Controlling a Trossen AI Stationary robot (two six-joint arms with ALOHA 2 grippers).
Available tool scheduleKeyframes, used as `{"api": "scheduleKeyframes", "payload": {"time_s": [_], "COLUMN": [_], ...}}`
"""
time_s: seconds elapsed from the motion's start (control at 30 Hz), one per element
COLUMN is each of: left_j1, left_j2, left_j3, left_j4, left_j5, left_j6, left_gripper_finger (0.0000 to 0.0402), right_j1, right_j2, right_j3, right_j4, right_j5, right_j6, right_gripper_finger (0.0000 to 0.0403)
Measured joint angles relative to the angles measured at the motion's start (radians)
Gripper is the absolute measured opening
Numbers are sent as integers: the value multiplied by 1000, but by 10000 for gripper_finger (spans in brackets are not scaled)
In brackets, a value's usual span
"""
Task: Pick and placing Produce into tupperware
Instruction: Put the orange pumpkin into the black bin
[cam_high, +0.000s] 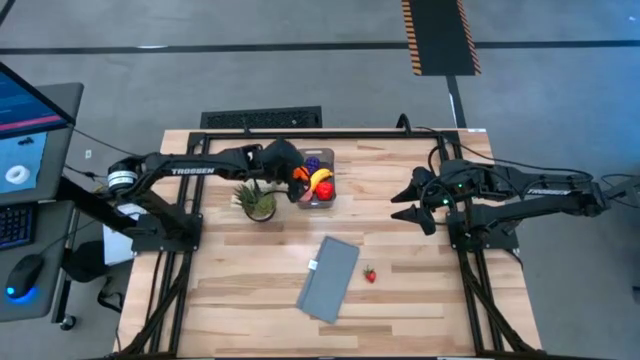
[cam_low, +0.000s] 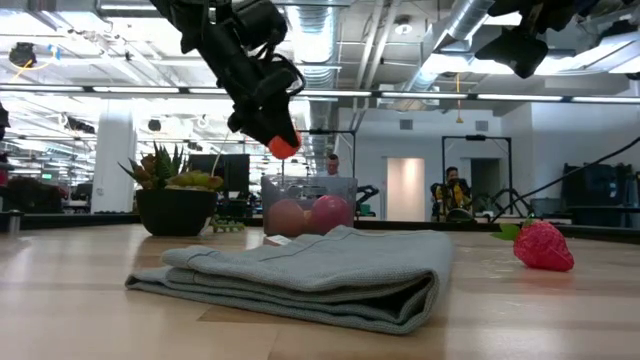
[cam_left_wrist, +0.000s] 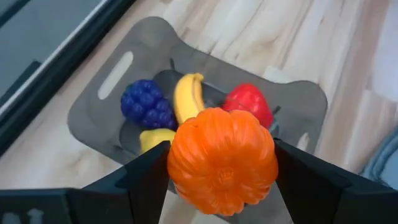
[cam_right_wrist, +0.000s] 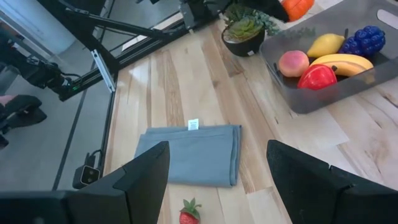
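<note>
One orange fruit (cam_left_wrist: 222, 160) is clamped in the left hand (cam_high: 297, 176) above the tupperware (cam_left_wrist: 99, 115) near the tabletop's far edge, ready for dropping in, while the right hand (cam_high: 408, 204) waits open.

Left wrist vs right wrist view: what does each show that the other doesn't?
Only the left wrist view shows the left pincer shut on the orange, close above the tub.

Only the right wrist view shows most of the folded cloth, the strawberry on the table, the potted plant, the peach, and the right pincer open and holding nothing.

Both show the tub holding the grapes, banana, lemon and a red fruit.
</note>
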Motion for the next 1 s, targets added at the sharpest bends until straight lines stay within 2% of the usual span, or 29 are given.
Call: {"api": "scheduleKeyframes", "payload": {"time_s": [0.5,1.0], "left_j1": [44,55], "left_j2": [88,99], "left_j3": [0,1], "left_j4": [129,140], "left_j5": [66,63], "left_j6": [2,3], "left_gripper_finger": [250,249], "right_j1": [-1,-1], "right_j2": [0,0], "right_j3": [0,0], "right_j4": [2,0], "right_j5": [0,0], "right_j6": [0,-1], "right_gripper_finger": [291,291]}}
